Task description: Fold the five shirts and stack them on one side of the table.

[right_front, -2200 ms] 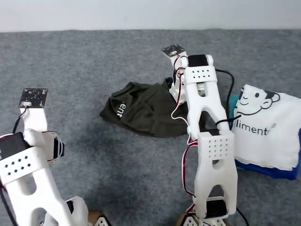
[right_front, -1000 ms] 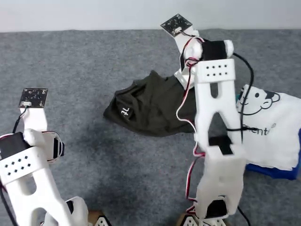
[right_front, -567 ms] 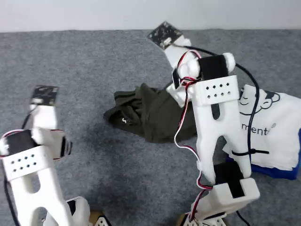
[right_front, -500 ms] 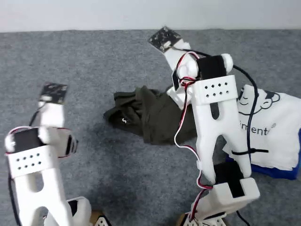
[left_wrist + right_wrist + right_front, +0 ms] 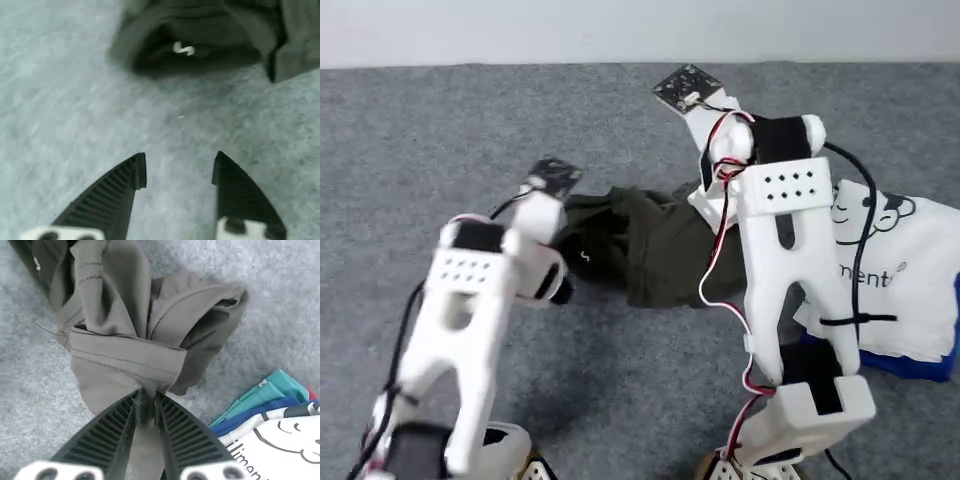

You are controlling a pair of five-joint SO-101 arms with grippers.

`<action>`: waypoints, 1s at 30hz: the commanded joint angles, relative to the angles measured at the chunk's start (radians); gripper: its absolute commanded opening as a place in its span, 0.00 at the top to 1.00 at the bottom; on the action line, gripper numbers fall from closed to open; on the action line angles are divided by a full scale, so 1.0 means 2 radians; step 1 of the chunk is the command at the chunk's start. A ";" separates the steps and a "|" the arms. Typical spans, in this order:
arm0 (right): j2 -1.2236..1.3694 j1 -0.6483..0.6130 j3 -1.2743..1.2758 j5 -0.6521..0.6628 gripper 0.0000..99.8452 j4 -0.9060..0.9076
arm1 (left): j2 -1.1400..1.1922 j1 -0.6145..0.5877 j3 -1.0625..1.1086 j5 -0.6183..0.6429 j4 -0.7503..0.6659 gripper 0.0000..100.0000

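A crumpled dark olive shirt (image 5: 640, 245) lies on the grey carpet in the middle of the table. My right gripper (image 5: 148, 405) is shut on a bunched hem of this olive shirt (image 5: 125, 340), lifting that edge. My left gripper (image 5: 177, 167) is open just above the carpet, a short way from the olive shirt's (image 5: 200, 35) near left end, with nothing between its fingers. In the high view the left arm (image 5: 470, 290) stands against the shirt's left side and the right arm (image 5: 775, 200) covers its right side.
A stack of folded shirts (image 5: 890, 275) sits at the right edge, a white printed one on top over blue and teal ones (image 5: 260, 400). Bare grey carpet (image 5: 440, 130) stretches to the left and far side.
The left arm swung in from the near left to the shirt's left end. The right gripper lifted its held edge.
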 commanded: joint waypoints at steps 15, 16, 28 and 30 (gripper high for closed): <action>0.040 0.028 -0.004 0.002 0.99 -0.014 | 0.232 0.123 -0.272 0.022 0.033 0.78; 0.040 0.028 -0.004 0.002 0.99 -0.014 | 0.238 0.127 -0.276 0.022 0.032 0.78; 0.040 0.029 -0.003 0.002 0.99 -0.029 | 0.308 0.166 -0.317 0.035 0.027 0.78; 0.040 0.029 -0.003 0.002 0.99 -0.029 | 0.327 0.166 -0.323 0.036 0.020 0.78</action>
